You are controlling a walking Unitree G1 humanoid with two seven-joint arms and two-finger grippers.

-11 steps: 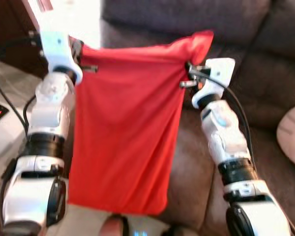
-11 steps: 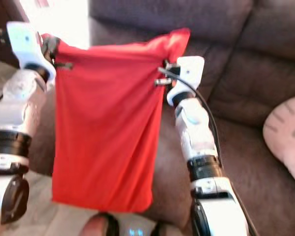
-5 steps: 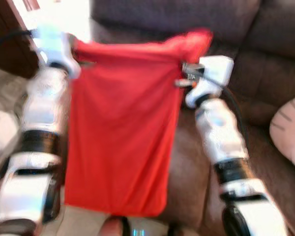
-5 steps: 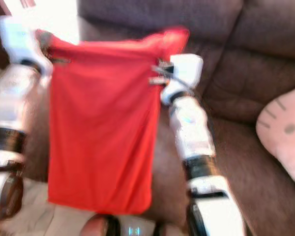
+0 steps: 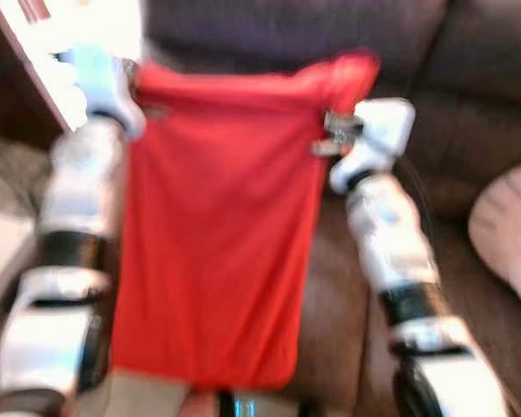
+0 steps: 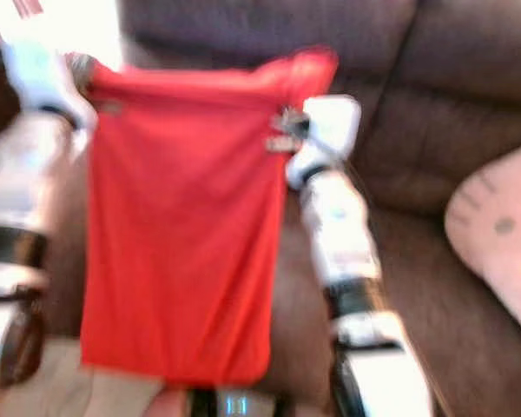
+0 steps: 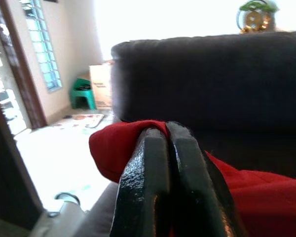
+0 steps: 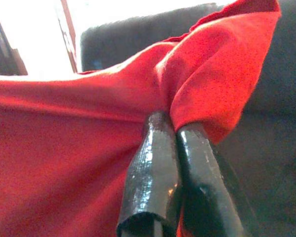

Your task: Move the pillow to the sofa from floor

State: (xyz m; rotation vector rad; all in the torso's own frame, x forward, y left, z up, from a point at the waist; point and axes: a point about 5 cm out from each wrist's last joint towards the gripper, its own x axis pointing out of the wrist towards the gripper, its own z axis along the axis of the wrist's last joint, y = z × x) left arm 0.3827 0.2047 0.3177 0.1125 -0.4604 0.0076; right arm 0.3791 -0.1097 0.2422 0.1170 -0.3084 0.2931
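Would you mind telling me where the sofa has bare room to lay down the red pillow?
The brown seat cushion is bare between the hanging red pillow and the pale cushion. It is open around that cushion. The left gripper and right gripper each pinch a top corner.

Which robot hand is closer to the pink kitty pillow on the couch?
The right. The right end effector pinches the red pillow's top corner on the side toward the pink pillow. The left end effector grips the far corner, across the red pillow.
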